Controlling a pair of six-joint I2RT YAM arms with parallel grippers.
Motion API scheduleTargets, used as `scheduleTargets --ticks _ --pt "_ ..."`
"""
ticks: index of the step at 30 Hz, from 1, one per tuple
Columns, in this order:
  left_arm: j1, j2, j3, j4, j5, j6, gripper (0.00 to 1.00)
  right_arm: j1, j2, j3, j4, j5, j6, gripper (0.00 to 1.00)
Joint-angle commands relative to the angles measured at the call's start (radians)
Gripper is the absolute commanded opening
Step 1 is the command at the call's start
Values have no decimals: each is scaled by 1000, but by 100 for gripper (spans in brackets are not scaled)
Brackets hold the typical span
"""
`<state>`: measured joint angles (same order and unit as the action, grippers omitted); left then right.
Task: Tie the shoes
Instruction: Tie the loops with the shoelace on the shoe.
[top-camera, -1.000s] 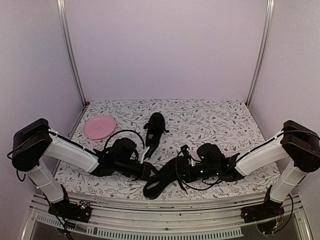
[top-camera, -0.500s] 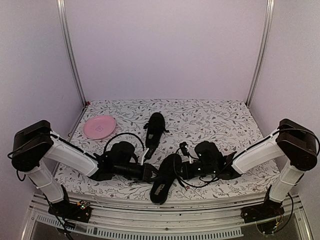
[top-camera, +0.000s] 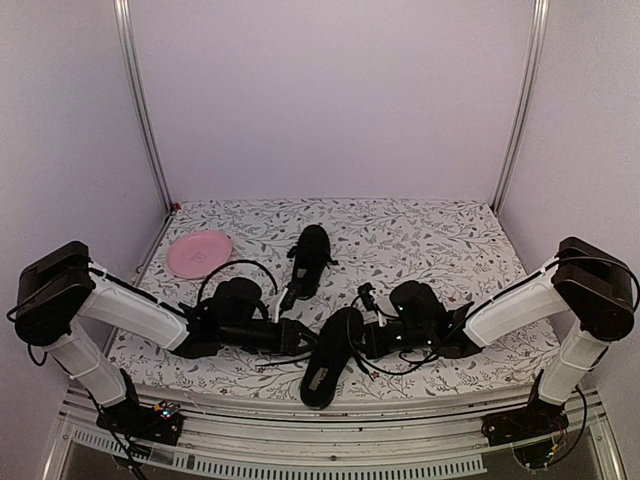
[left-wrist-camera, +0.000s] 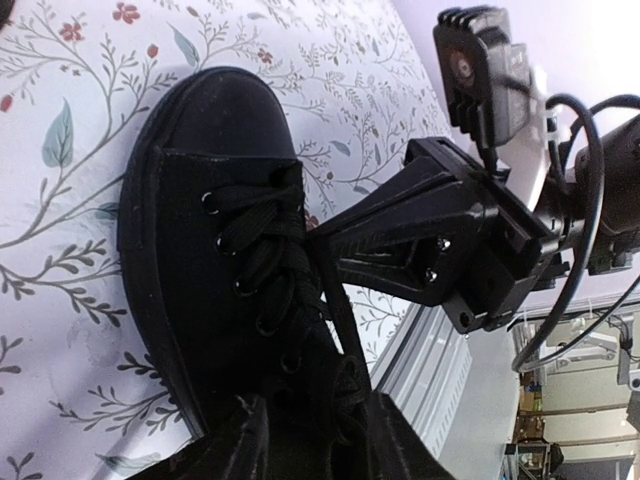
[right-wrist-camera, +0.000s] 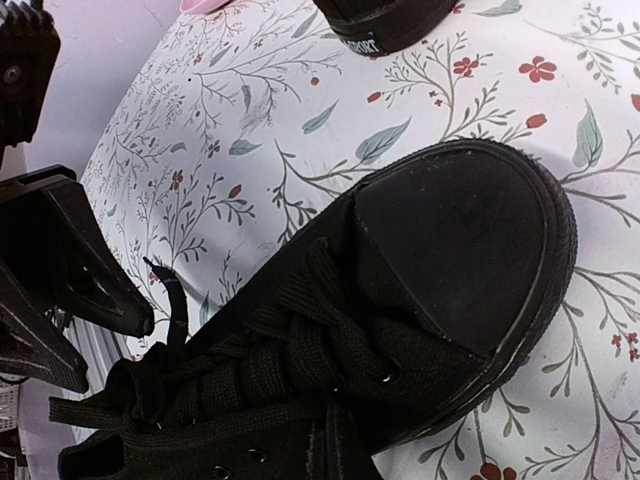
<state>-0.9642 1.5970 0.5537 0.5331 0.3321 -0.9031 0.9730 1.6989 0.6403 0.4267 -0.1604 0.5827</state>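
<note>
Two shoes (top-camera: 328, 360) overhead; left wrist, one.

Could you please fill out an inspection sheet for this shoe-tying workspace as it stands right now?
Surface: floral cloth covers the table.
Job's things: near shoe lies between the grippers, no bow seen; far shoe lies further back, untouched.
Clutter: pink plate at far left, apart from both shoes.
Grippers: left gripper open at the near shoe's ankle end; right gripper shut on a lace of that shoe.
Cables: black cable loops arch over both wrists.
Surroundings: plain pale walls, metal posts; shelves and other items beyond the table edge.
</note>
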Motion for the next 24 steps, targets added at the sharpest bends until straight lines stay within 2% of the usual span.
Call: scheduleTargets --ticks 1,14,16,20,24 --pt "13 3 29 -40 0 26 30 -8 -16 -9 15 -9 -15 2" --pt "12 65 53 -18 55 23 23 -9 -21 -8 23 -16 -19 2" --pt "12 70 54 -10 58 21 18 -9 -28 -11 23 -18 -21 2" --pt "12 57 44 19 56 21 1 3 -61 -17 24 -24 -34 2" --pt "12 27 37 23 20 46 0 42 -116 -26 14 -19 -54 2"
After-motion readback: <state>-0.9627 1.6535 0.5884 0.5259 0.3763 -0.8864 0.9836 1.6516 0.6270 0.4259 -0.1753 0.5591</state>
